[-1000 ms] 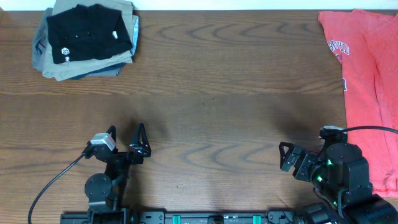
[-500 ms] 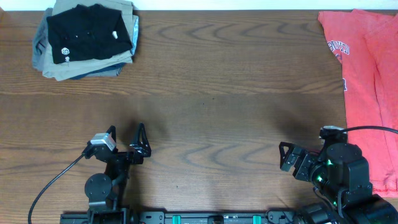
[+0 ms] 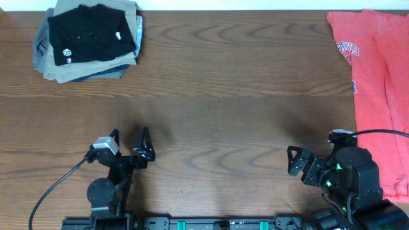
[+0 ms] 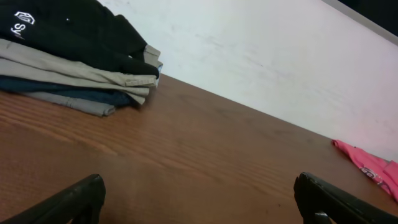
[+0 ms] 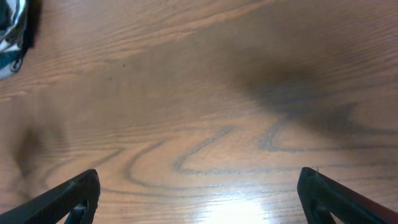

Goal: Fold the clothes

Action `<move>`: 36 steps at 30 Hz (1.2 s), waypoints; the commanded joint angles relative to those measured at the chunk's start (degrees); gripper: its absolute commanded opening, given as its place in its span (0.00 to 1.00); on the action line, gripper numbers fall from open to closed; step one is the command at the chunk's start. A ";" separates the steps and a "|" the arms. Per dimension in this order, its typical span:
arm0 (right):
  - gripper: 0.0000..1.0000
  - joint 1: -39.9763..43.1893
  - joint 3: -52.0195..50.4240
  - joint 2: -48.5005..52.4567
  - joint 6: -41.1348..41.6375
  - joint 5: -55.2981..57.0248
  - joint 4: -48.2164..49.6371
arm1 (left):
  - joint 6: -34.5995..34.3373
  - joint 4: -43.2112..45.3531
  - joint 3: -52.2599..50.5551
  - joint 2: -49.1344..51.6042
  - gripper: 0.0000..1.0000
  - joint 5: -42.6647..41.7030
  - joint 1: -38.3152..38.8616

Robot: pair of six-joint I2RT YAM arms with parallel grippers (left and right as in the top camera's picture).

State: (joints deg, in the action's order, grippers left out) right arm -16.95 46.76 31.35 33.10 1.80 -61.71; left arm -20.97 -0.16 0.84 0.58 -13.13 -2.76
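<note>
The black collared shirt [image 3: 89, 35] lies folded, with a small white logo, on top of a stack of clothes at the table's far left corner. It also shows in the left wrist view [image 4: 68, 28], far ahead on the left. My left gripper [image 3: 130, 138] is open and empty near the front edge, raised over bare wood [image 4: 199, 198]. My right gripper [image 3: 300, 163] is open and empty at the front right, also over bare wood [image 5: 199, 196]. Neither gripper is close to the shirt.
Under the black shirt lie folded khaki trousers [image 3: 61, 69] and other grey and blue garments [image 4: 74, 93]. A red printed T-shirt [image 3: 377, 76] lies spread along the table's right edge, its tip visible in the left wrist view [image 4: 370, 165]. A white wall stands behind the table.
</note>
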 commanded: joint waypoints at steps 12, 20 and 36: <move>0.99 7.89 -30.51 -15.52 -0.83 -5.16 42.51 | 0.76 -2.58 -0.61 -0.35 0.98 -0.37 0.33; 0.99 8.26 -42.23 -20.41 -11.43 -6.36 61.20 | 0.74 -2.58 -0.61 -0.35 0.98 -0.37 0.33; 0.99 17.25 -46.47 -29.77 -17.90 -6.54 57.75 | 0.76 -2.58 -0.61 -0.35 0.98 -0.37 0.33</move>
State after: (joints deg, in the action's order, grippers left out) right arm -1.26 1.02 2.96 18.15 -4.38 -3.62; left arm -20.95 -0.56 1.06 0.58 -13.13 -2.76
